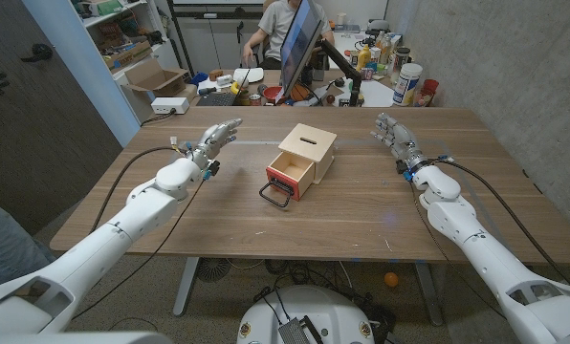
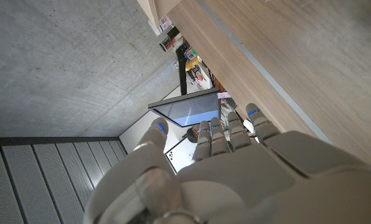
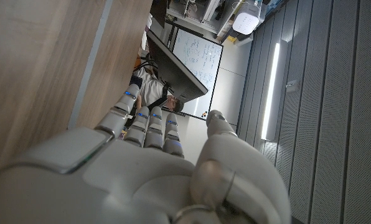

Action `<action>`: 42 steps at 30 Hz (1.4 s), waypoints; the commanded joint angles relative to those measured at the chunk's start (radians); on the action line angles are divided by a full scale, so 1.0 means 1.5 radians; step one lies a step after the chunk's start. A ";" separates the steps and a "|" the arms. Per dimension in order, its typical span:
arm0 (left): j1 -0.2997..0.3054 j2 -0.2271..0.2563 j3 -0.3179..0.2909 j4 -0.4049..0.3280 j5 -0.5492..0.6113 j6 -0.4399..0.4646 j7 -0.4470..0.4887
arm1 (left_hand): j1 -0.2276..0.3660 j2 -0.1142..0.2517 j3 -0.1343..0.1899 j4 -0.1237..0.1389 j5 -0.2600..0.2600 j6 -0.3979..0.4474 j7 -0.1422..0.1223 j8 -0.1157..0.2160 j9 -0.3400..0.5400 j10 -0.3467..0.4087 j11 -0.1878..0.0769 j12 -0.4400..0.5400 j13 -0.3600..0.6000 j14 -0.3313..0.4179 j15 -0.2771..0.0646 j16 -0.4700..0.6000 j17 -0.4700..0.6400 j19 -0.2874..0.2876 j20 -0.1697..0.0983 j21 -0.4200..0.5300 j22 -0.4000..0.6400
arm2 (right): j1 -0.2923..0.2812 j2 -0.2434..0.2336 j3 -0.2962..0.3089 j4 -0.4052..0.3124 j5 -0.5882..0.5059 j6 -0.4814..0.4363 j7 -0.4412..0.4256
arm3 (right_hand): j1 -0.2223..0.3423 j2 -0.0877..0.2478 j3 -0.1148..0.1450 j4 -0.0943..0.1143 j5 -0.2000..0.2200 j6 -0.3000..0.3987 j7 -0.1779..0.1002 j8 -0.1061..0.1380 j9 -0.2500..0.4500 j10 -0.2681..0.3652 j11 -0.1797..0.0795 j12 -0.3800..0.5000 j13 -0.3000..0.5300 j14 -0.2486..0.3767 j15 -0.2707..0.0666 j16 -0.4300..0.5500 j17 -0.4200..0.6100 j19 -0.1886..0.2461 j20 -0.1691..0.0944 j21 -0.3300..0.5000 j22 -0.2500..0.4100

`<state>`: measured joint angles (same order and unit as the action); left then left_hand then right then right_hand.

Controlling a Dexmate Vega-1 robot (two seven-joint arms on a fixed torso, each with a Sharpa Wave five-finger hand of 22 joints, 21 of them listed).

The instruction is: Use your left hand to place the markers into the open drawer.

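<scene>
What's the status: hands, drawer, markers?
Left hand and right hand open, holding nothing. Wooden box mid-table, drawer pulled open. No markers visible on table. Nothing blocking.

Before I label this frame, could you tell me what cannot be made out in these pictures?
- Markers: none identifiable on the table in the head view.
- Open drawer of the wooden box: its inside is too small and shadowed in the head view.
- Left hand, right hand: palms hidden in both wrist views, which show the hands' backs.

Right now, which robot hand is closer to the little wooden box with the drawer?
Left. The left hand is off the wooden box's left side; the right hand is slightly farther off its right side. Neither touches it.
</scene>
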<state>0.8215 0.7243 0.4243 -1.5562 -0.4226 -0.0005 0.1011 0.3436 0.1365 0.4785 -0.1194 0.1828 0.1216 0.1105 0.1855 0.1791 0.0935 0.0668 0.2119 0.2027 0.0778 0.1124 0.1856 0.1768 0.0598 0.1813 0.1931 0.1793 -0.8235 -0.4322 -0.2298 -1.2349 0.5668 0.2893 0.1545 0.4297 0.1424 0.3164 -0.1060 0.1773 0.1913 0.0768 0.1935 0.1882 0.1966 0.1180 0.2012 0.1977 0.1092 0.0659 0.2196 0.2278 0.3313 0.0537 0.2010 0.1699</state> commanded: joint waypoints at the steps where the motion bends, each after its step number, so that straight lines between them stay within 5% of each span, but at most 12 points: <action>1: -0.034 0.055 0.029 -0.042 0.086 0.059 -0.022 | 0.011 -0.002 0.002 -0.007 -0.002 0.005 -0.010 0.005 0.004 0.002 -0.013 0.005 0.002 0.000 -0.010 0.003 0.001 0.000 0.011 0.006 0.003 | -0.006 -0.001 0.004 -0.007 0.001 -0.001 -0.008 | 0.005 0.002 0.003 -0.005 0.003 0.003 -0.003 0.004 0.001 0.006 0.000 0.003 0.001 0.005 0.002 0.003 0.001 0.002 0.004 0.000 0.003; 42: -0.092 0.237 0.053 -0.213 0.262 0.205 -0.223 | 0.046 -0.013 0.008 -0.026 -0.004 0.027 -0.027 0.012 0.006 0.012 -0.022 0.010 0.005 0.018 -0.011 0.006 0.001 -0.001 0.021 0.008 0.005 | 0.010 0.025 0.001 0.016 -0.003 0.020 -0.027 | 0.003 0.004 0.002 -0.005 0.003 0.007 -0.006 0.004 0.001 0.011 -0.001 0.004 0.001 0.008 0.002 0.004 0.001 0.003 0.006 -0.001 0.003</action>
<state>0.6977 1.0065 0.4984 -1.8085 -0.0992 0.2554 -0.1361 0.4022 0.1146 0.4866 -0.1548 0.1760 0.1504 0.0713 0.2003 0.1839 0.1049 0.0339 0.2186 0.2074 0.0955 0.0945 0.1855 0.1770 0.0567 0.2060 0.1993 0.1840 -0.8198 -0.4097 -0.2275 -1.2321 0.5639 0.3050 0.1199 0.4296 0.1424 0.3134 -0.1090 0.1773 0.1968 0.0712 0.1935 0.1881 0.2002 0.1181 0.2012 0.1976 0.1147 0.0713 0.2196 0.2279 0.3312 0.0537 0.2010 0.1697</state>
